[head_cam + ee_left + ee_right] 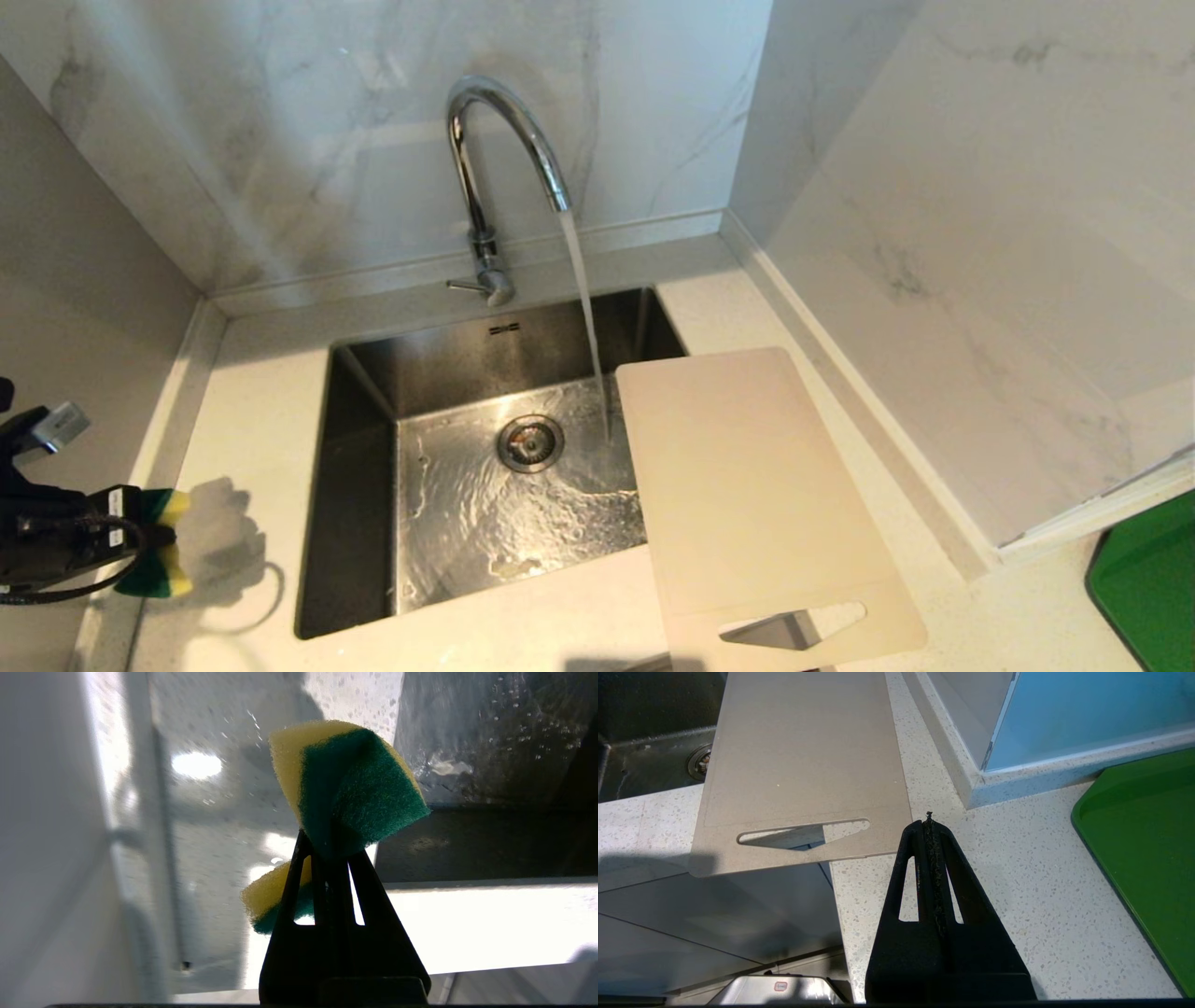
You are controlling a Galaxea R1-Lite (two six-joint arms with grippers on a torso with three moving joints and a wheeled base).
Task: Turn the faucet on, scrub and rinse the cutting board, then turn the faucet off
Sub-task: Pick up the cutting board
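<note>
The chrome faucet [495, 159] stands behind the sink [359, 448], and water streams from its spout onto the basin floor. The off-white cutting board [747, 485] lies over the sink's right rim and the counter, its handle cut-out end overhanging the counter's front edge [798, 765]. My left gripper [149, 541] hovers over the counter left of the sink, shut on a squeezed yellow-and-green sponge [345, 788]. My right gripper [929, 823] hangs shut and empty over the counter beside the board's handle end.
A green tray [1148, 588] sits at the right edge of the counter [252, 411]. Marble walls close in behind and to the right. The drain [529, 441] lies in the wet basin.
</note>
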